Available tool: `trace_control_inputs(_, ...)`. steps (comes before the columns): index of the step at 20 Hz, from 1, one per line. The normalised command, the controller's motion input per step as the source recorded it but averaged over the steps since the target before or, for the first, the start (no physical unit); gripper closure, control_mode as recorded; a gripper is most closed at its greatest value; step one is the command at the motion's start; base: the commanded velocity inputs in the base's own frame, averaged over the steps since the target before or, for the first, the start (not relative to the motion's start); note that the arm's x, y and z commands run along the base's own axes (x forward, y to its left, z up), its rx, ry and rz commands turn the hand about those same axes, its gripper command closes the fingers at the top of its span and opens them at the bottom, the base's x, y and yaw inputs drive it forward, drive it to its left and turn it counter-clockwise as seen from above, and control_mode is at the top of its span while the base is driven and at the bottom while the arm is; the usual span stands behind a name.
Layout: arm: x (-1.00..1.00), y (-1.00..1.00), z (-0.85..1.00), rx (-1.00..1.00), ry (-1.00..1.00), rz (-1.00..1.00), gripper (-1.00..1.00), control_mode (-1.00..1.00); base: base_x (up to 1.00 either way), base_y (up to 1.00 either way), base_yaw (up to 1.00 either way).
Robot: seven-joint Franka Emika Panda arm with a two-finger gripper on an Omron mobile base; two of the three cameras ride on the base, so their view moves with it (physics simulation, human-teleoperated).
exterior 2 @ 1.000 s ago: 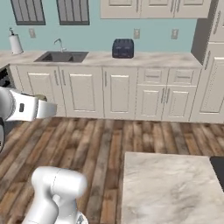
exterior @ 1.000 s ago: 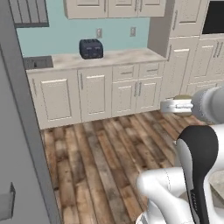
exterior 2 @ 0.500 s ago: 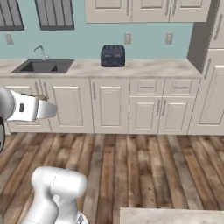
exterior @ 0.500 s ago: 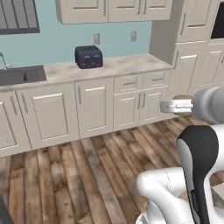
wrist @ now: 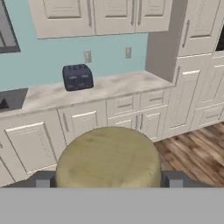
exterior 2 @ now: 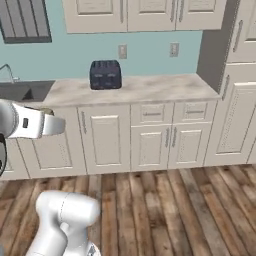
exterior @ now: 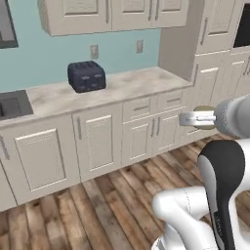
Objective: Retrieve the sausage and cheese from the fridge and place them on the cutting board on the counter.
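Cheese (wrist: pixel 108 158) already out of fridge, pinched between wide-set fingertips (wrist: pixel 43 180) of your gripper (exterior: pixel 195 118), carried mid-air over wood floor. Counter (exterior 2: pixel 145 90) with toaster (exterior 2: pixel 105 74) ahead. Still left, I'd guess: find cutting board, drop cheese, then sausage.

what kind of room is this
A home kitchen, by the look of it: a marbled stone counter over white panelled cabinets, a dark toaster against the blue wall, and a sink at the counter's left end.
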Motion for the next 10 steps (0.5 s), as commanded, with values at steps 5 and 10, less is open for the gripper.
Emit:
trace_control_inputs(5, 0.0, 0.0, 0.0, 0.0, 0.0, 0.0, 1.0, 1.0, 0.21, -0.04, -0.76)
trace_control_inputs(10, 0.0, 0.0, 0.0, 0.0, 0.0, 0.0, 1.0, 1.0, 0.0, -0.22, -0.87)
